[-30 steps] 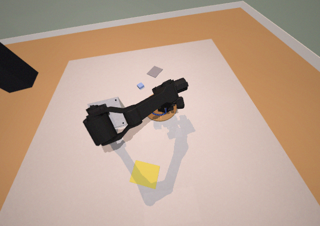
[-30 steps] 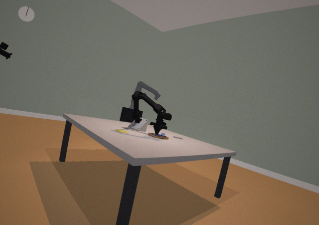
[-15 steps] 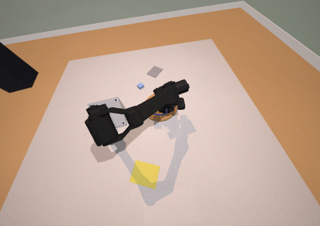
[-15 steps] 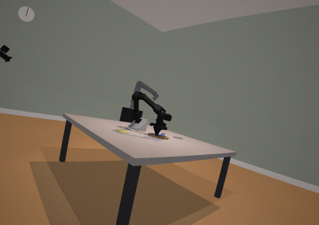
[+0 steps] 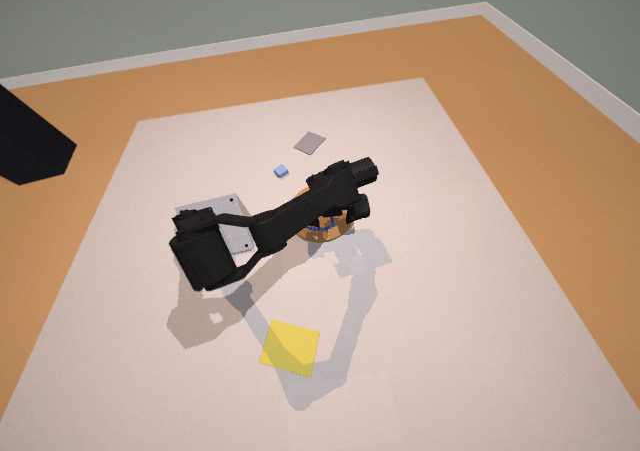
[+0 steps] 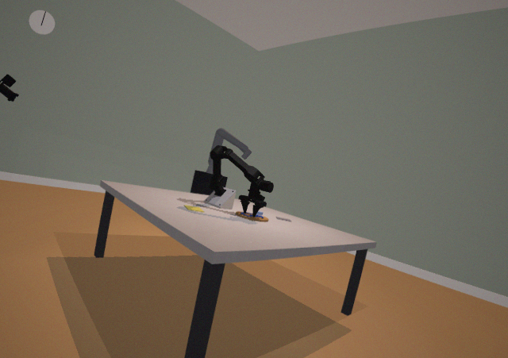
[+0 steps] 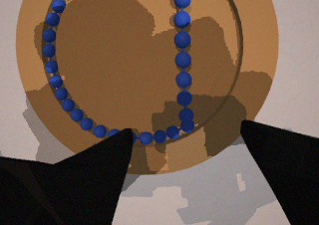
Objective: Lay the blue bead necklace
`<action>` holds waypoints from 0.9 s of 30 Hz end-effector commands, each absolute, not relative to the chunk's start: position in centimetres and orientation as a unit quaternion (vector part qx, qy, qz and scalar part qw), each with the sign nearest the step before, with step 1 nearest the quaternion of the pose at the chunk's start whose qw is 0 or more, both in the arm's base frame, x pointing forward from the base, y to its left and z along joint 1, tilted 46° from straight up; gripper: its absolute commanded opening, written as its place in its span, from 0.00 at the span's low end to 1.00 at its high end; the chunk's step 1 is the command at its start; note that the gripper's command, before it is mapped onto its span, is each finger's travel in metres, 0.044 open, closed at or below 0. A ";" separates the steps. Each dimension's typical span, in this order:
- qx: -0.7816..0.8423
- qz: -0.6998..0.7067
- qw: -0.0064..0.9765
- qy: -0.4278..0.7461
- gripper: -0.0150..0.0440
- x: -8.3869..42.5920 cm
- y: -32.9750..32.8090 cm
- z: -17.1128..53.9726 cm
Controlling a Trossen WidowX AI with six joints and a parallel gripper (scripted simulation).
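Observation:
The round orange-brown board (image 5: 323, 237) (image 6: 267, 219) (image 7: 260, 36) lies on the table. The blue bead necklace (image 5: 320, 228) (image 7: 182, 60) lies on it. In the wrist view, its left and lower beads follow the ring groove. On the right, its beads run in a nearly straight line inside the ring, apart from the bare right-hand groove. Several beads bunch up at the lower right corner. My gripper (image 6: 249, 214) (image 7: 187, 131) is open and low over the board's near rim, its fingertips wide apart on either side of that corner. The left fingertip hides a bead or two. The necklace's far part is out of the wrist view.
A small blue cube (image 5: 280, 171) and a grey square tile (image 5: 309, 143) (image 6: 282, 218) lie beyond the board in the top view. A yellow square (image 5: 289, 348) (image 6: 194, 208) lies nearer that camera. My arm's grey base plate (image 5: 240, 229) is left of the board.

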State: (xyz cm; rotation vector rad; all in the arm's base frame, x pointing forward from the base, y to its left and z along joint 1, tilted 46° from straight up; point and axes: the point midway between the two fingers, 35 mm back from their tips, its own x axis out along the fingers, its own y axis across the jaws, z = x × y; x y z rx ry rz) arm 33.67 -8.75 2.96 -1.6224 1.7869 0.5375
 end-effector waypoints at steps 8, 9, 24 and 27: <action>-0.619 0.204 0.327 0.684 1.00 33.6 -8.6 3.2; -0.619 0.204 0.327 0.684 1.00 33.6 -8.6 3.2; -0.576 0.122 0.398 0.703 0.82 33.7 -8.3 3.3; -0.514 0.021 0.476 0.714 0.69 33.7 -8.0 3.4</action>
